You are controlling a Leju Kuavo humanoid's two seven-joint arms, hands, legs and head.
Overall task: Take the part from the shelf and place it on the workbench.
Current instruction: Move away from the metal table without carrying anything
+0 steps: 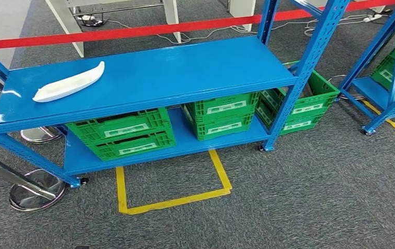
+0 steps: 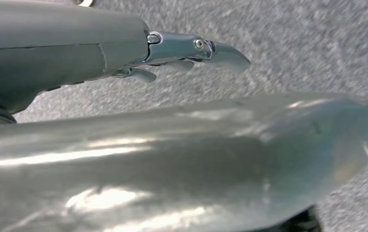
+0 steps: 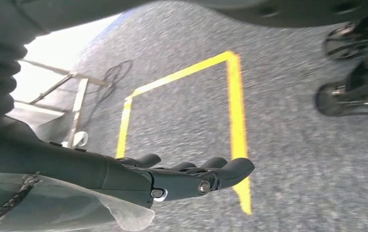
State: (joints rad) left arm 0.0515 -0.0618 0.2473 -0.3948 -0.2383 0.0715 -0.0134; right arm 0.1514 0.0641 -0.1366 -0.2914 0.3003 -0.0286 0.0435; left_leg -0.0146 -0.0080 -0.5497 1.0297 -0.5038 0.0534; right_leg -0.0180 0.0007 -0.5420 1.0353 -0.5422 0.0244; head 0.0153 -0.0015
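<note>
One white part (image 1: pixel 69 83) sits on the blue shelf (image 1: pixel 185 67), top deck, near its left edge (lots of bare blue to its right). Below: four green crates (image 1: pixel 120 133). Left hand (image 2: pixel 191 50) and right hand (image 3: pixel 191 176) hang over carpet, fingers extended, holding nothing.

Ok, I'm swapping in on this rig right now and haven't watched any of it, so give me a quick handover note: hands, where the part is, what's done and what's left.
Left hand: hangs at the robot's side over grey carpet, fingers extended, holding nothing.
Right hand: also hanging low over the carpet near the yellow floor marking, fingers apart, holding nothing.
White part: lies on the top level of the blue shelf, toward its left end, untouched.
Green crates sit on the lower level.
Done: nothing yet; the robot stands facing the shelf.
Left: reach in, grasp the part, carry it to the workbench and set it down.
</note>
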